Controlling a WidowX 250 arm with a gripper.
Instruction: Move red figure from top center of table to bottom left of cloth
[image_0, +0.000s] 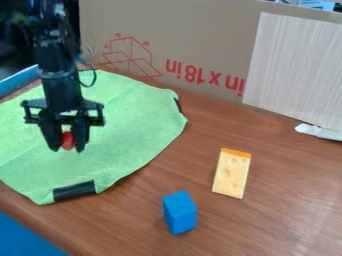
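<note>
My black gripper (67, 145) hangs over the left part of the green cloth (133, 135), its two fingers pointing down. Between the fingers is the red figure (68, 140), and they are closed on it. The figure is partly hidden by the fingers, and I cannot tell whether its lower end touches the cloth. The cloth lies on the left side of the brown wooden table (280, 210).
A blue block (180, 212) stands near the front middle, with a cheese-like wedge (232, 173) to its right and behind. A black strip (74, 191) sits on the cloth's front edge. Cardboard (180, 40) and a pale board (297, 65) stand along the back.
</note>
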